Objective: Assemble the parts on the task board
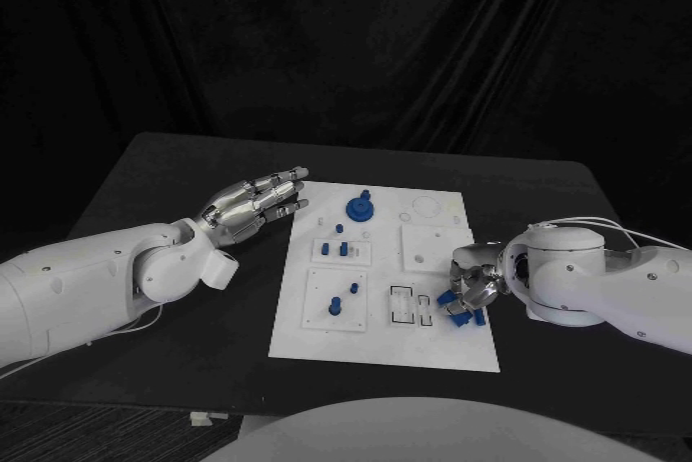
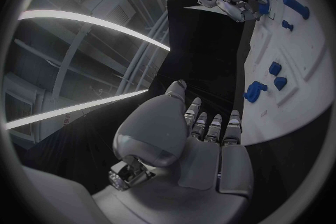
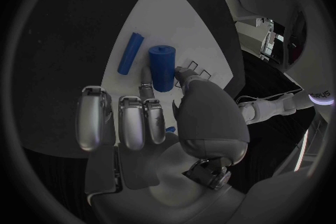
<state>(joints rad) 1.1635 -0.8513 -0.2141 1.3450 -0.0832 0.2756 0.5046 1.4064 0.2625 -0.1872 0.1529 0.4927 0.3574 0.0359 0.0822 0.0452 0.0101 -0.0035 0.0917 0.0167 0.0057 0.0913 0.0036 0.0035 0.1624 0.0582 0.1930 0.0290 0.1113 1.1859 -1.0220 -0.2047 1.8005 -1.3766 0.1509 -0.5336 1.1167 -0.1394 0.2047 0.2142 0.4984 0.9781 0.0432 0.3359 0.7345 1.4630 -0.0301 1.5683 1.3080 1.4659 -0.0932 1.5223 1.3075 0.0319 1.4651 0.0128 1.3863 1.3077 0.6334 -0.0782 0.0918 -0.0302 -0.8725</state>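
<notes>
The right hand (image 1: pixel 464 294) pinches a blue cylinder (image 3: pixel 163 68) at the right edge of the white task board (image 1: pixel 447 347), mid-desk (image 1: pixel 173 162). The left hand (image 1: pixel 257 204) hovers empty, fingers extended together, beside the board's left edge.

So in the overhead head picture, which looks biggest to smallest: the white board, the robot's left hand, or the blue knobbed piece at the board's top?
1. Task board
2. Left hand
3. Blue knobbed piece
</notes>
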